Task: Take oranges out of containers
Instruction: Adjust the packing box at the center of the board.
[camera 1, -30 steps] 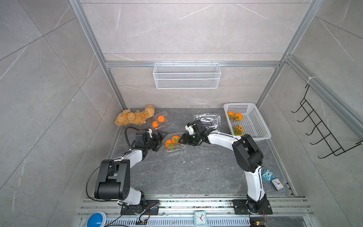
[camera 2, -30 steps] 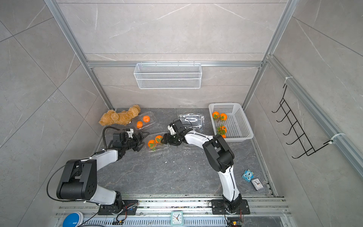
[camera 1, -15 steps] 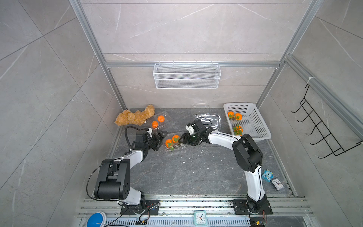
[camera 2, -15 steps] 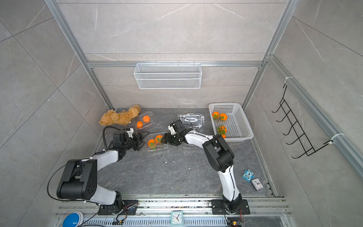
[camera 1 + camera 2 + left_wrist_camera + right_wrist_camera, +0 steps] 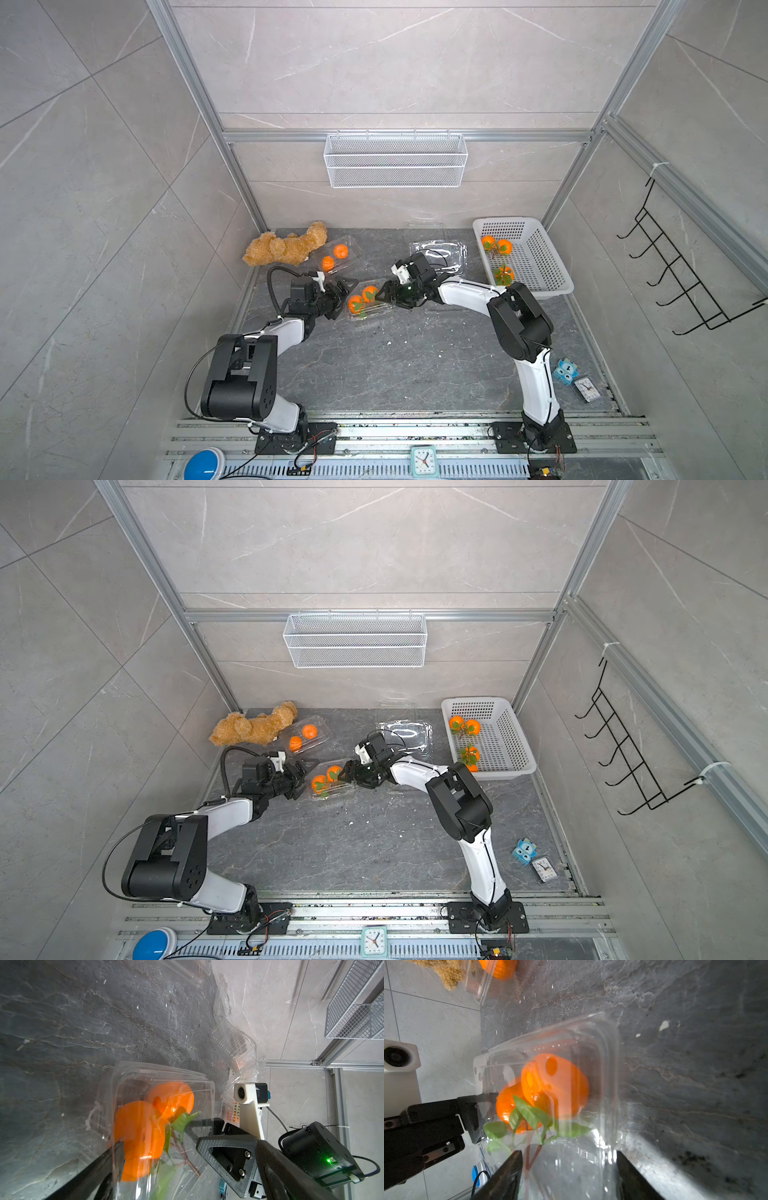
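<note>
- The dark grey, stone-patterned tabletop [image 5: 395, 365] is carrying every item listed below.
- A teddy bear [image 5: 286, 247] is lying at 10 o'clock.
- A loaded rear container [image 5: 350, 245] is resting at 11 o'clock, just beside the bear.
- A loaded centre container [image 5: 380, 309] is sitting just off centre toward 10 o'clock.
- An empty container [image 5: 446, 255] is lying open at 12 o'clock.
- A white perforated basket [image 5: 540, 266] is standing at 2 o'clock.
- A blue toy [image 5: 565, 371] and a small clock [image 5: 587, 388] are lying at 4 o'clock.

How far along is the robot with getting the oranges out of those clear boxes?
Roughly halfway. Done: four oranges seem to lie in the white basket, and empty containers sit beside it. In hand: the open left gripper and the right gripper bracket a container holding two oranges. Left: that one, plus another full container by the teddy bear.
</note>
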`<state>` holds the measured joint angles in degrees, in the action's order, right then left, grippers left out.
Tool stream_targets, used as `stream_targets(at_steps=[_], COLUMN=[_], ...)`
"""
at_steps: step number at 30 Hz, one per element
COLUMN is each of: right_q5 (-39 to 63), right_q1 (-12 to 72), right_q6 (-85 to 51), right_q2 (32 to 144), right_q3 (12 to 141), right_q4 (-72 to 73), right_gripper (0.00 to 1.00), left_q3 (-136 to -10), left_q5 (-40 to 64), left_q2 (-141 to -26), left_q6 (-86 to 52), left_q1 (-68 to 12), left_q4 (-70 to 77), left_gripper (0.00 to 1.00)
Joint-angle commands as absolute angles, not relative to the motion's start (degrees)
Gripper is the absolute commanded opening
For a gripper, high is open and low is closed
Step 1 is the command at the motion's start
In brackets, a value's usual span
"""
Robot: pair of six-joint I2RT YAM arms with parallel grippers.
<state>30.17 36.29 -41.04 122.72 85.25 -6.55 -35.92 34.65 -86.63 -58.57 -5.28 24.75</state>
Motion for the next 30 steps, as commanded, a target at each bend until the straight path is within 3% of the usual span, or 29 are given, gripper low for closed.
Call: stream_targets(at_steps=[1, 30], right_q5=[35.07, 36.03], right_q1=[38.18, 39.33], right_q6=[-42.41, -47.71], right_q2=[125.05, 125.76], right_q3=[87.49, 88.98], right_q4=[-4.95, -2.55], right_gripper=[0.7, 0.9], left_q3=[-35.41, -34.37], left_q5=[38.92, 38.14], left_q2=[-87.21, -88.98], left_q6=[-60.86, -62.75], left_q1=[-7.82, -11.23], left_q4=[28.33, 33.34], left_gripper=[0.99, 0.99])
